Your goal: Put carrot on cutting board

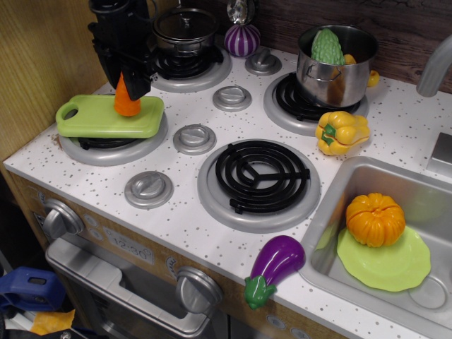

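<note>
The carrot (127,100) is a small orange cone, upright with its wide base on or just above the lime-green cutting board (92,120), which lies over the front left burner. My black gripper (127,79) comes down from above and is shut on the carrot's upper half, hiding its tip. The board's handle hole points left.
A small lidded pot (185,30) sits on the back left burner behind the gripper. A steel pot (332,67) with a green vegetable stands back right, a yellow pepper (340,132) beside it. An orange pumpkin (374,219) on a round green plate (395,268) is in the sink. A purple eggplant (272,268) lies at the front edge.
</note>
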Motion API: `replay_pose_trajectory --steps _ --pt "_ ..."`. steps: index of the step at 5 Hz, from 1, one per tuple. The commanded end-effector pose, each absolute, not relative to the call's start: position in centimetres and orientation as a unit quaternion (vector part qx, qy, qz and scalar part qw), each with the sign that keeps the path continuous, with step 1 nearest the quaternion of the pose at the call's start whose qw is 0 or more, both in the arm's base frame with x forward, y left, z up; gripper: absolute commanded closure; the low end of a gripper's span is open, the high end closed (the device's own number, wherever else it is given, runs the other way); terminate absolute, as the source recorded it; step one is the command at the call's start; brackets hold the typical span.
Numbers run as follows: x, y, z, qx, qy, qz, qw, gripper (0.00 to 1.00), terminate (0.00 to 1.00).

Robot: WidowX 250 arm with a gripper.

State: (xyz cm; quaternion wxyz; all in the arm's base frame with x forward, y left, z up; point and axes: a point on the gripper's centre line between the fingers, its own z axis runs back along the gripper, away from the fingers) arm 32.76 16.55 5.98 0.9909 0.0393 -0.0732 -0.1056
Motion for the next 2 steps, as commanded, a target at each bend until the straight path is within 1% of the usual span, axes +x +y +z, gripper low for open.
replay_pose_trajectory --steps 1,2 --pt "32.69 17.02 7.94 0.044 -0.108 -0.105 0.988 0.0 0.0" --pt "32.69 17.02 7.94 0.044 -0.108 -0.105 0.988 0.0 1.0"
